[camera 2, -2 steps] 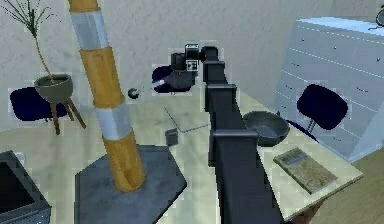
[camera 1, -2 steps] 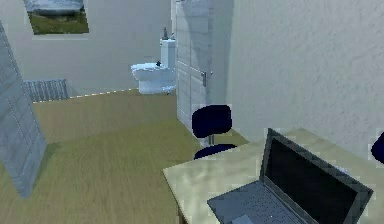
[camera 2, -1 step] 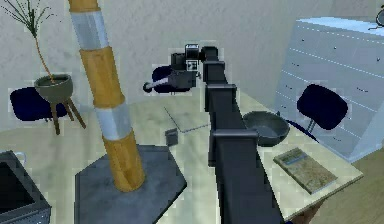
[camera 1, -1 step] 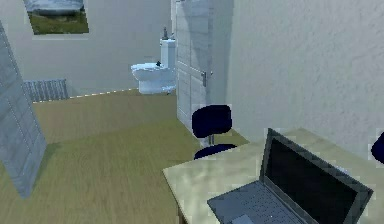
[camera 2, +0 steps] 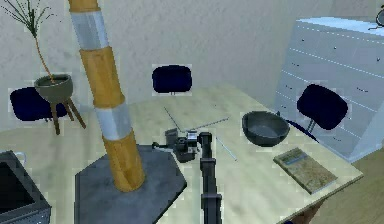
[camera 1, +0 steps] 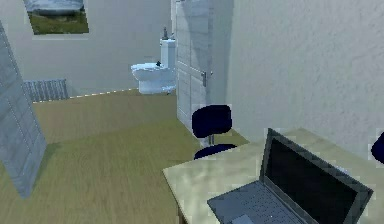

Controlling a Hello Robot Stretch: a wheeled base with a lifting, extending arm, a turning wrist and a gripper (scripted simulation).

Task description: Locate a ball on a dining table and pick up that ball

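Observation:
A pale wooden dining table [camera 2: 245,185] spreads across the arm side view. My arm rises from the bottom edge, and my gripper [camera 2: 177,139] sits over the tabletop near the middle, beside a dark flat base [camera 2: 130,185]. I cannot tell whether it holds anything. A dark round bowl [camera 2: 265,128] stands on the table to the right of the gripper. Near the right corner lies a flat tan book-like thing [camera 2: 303,168]. The same table [camera 1: 205,175] fills the forward view's lower right and carries a dark laptop [camera 1: 295,190].
A tall orange and white striped pole [camera 2: 105,90] stands on the dark base. Dark blue chairs [camera 2: 172,78] [camera 2: 325,105] [camera 1: 212,122] ring the table. A potted plant [camera 2: 52,85] and a white dresser [camera 2: 335,50] flank it. Ahead, an open door [camera 1: 192,50] shows a toilet [camera 1: 155,72].

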